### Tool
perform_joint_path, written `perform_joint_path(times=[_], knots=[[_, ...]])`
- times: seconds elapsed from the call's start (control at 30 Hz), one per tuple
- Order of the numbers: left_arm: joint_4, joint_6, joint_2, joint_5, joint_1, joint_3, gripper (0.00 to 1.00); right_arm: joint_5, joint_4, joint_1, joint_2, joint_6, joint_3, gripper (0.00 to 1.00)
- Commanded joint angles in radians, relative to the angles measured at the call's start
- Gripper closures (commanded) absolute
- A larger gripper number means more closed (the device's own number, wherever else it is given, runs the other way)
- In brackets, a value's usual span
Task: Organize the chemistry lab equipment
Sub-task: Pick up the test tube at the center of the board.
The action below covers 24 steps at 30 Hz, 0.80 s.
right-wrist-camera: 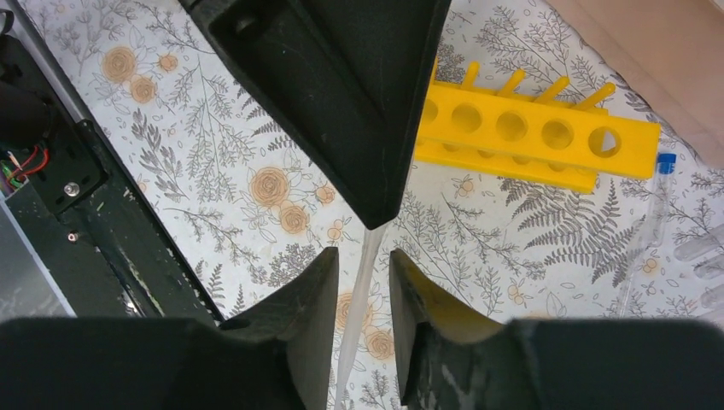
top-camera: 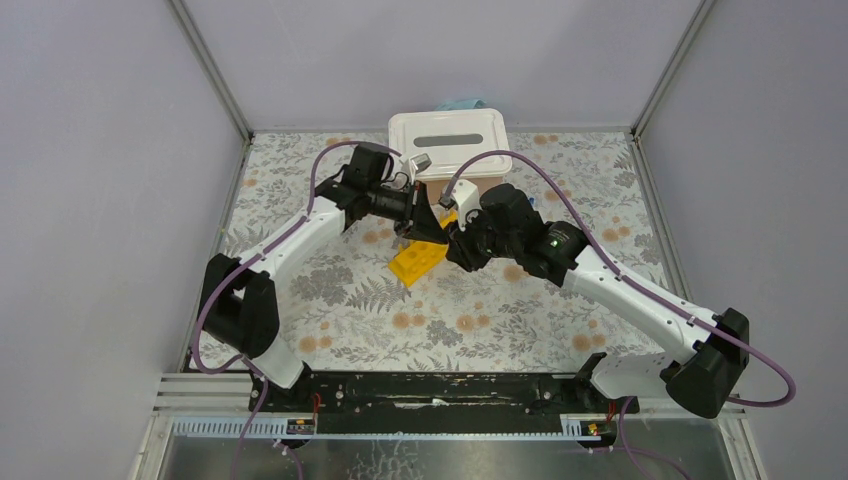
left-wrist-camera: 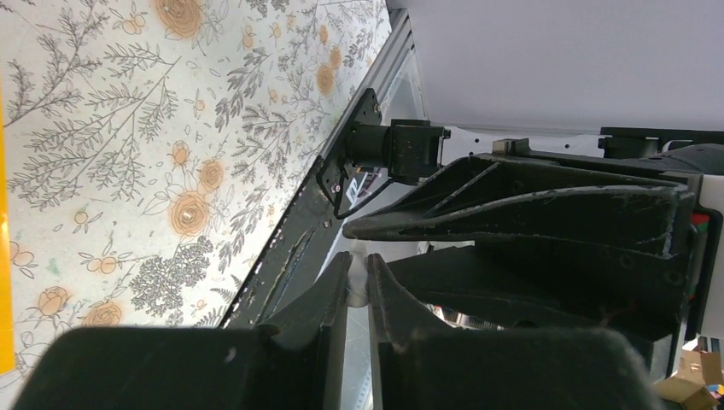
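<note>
Both grippers meet above the yellow test-tube rack (top-camera: 418,262), which lies at an angle on the flowered mat. My left gripper (left-wrist-camera: 359,273) is shut on the end of a thin translucent white piece (left-wrist-camera: 358,286). In the right wrist view that white piece (right-wrist-camera: 363,273) runs down from the left gripper's finger (right-wrist-camera: 341,94) and passes between the jaws of my right gripper (right-wrist-camera: 364,260). Those jaws stand open, with a gap on each side of it. The rack (right-wrist-camera: 529,132) shows a row of round holes. A blue-capped clear tube (right-wrist-camera: 657,201) lies to its right, next to more clear tubes (right-wrist-camera: 704,248).
A white lidded box (top-camera: 448,143) stands at the back of the table, just behind the grippers, with a brown surface (right-wrist-camera: 649,51) beside the rack. A black rail (right-wrist-camera: 111,222) runs along the near edge. Metal frame posts and grey walls enclose the mat.
</note>
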Motion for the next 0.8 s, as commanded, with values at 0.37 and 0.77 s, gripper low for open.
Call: perform_joint_path(times=[0.37, 0.77], knots=[[-0.207, 0.188, -0.025, -0.312, 0.042, 0.171, 0.83, 0.075, 0.038, 0.011, -0.054, 0.000, 0.003, 0.40], [-0.256, 0.333, -0.192, -0.890, -0.034, 0.144, 0.83, 0.370, 0.140, 0.011, -0.166, 0.083, -0.110, 0.39]])
